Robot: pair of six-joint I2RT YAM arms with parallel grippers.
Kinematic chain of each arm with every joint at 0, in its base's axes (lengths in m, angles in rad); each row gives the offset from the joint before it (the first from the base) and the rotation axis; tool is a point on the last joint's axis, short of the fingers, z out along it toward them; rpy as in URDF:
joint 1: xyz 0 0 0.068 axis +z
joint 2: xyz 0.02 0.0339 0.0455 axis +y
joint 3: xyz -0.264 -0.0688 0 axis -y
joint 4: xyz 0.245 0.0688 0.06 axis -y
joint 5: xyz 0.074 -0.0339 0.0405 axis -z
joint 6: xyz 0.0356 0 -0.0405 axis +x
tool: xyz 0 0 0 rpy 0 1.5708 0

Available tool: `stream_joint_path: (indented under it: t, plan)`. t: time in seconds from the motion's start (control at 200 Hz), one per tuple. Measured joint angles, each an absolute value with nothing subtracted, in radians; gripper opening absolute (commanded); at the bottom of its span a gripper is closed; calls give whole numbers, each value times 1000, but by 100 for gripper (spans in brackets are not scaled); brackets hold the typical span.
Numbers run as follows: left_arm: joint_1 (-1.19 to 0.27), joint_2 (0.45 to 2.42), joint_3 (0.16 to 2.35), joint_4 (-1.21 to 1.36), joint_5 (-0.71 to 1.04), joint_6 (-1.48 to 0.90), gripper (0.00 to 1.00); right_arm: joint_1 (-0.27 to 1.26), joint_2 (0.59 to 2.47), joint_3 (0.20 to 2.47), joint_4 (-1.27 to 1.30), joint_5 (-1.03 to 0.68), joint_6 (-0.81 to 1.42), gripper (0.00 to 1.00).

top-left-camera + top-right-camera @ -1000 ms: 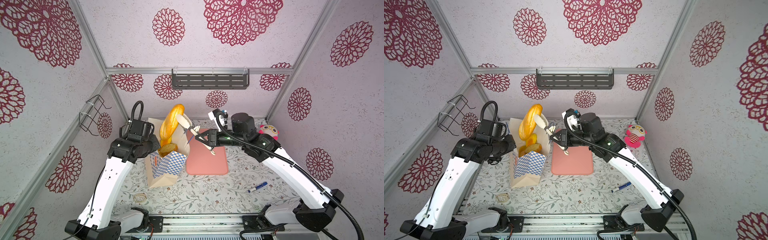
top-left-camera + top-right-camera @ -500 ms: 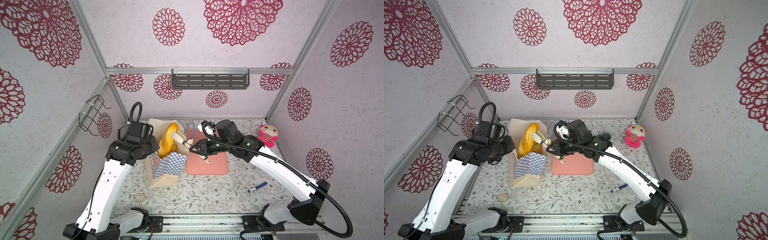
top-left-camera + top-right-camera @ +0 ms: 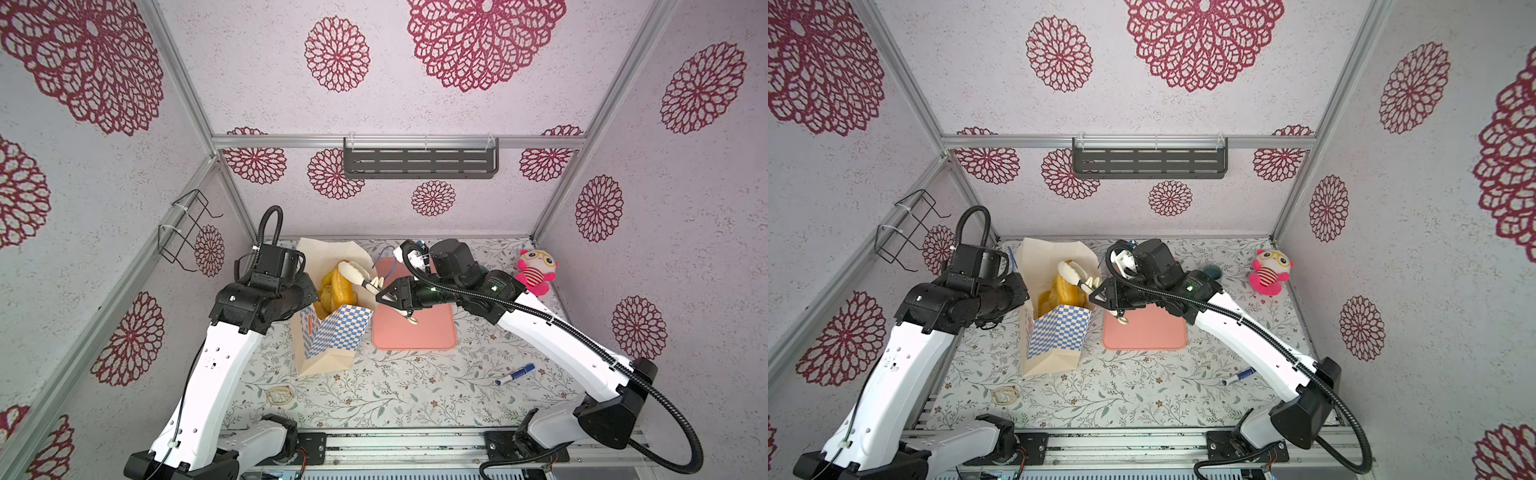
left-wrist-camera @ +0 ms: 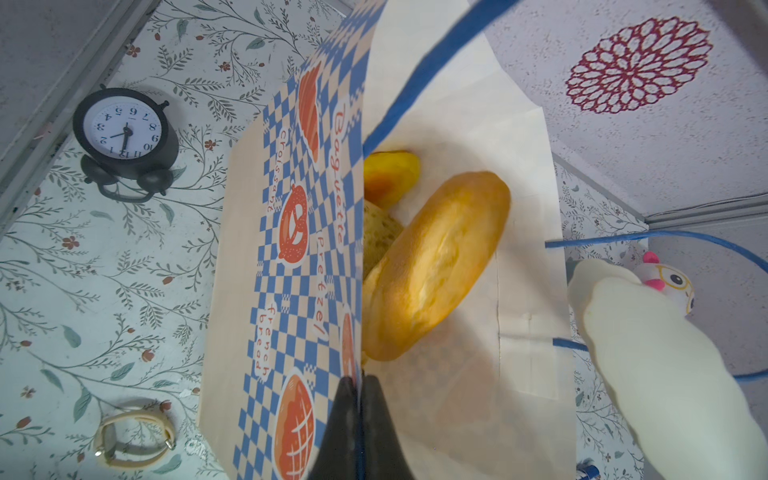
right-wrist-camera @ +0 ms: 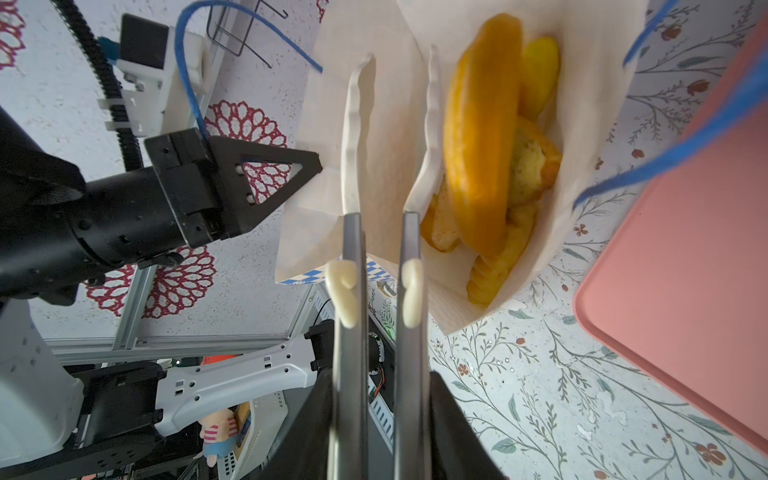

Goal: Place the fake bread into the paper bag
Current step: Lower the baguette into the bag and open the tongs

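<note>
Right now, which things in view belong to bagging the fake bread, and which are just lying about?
In the job: paper bag, its edge pinched by the left gripper; fake bread inside it; tongs in the right gripper.
Lying about: pink tray, plush toy, blue marker, beige strap, alarm clock.
</note>
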State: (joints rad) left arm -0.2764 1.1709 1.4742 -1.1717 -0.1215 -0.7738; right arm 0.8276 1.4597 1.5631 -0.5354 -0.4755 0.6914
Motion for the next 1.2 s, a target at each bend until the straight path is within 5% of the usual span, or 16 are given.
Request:
stream_joint_path:
  t: [0.45,0.796,1.196]
  plan:
    - [-276,1159,1474,-1176,-125,-769,0,701,1336,1539,-514,-282,662,26]
    - [-249,1072,1414,-1207,-144,-767,0,409,978,1127,-693,9,619,26]
    - [-199,1005,1320,-1209,-144,-778,9,374,952,694,-717,62,624,27]
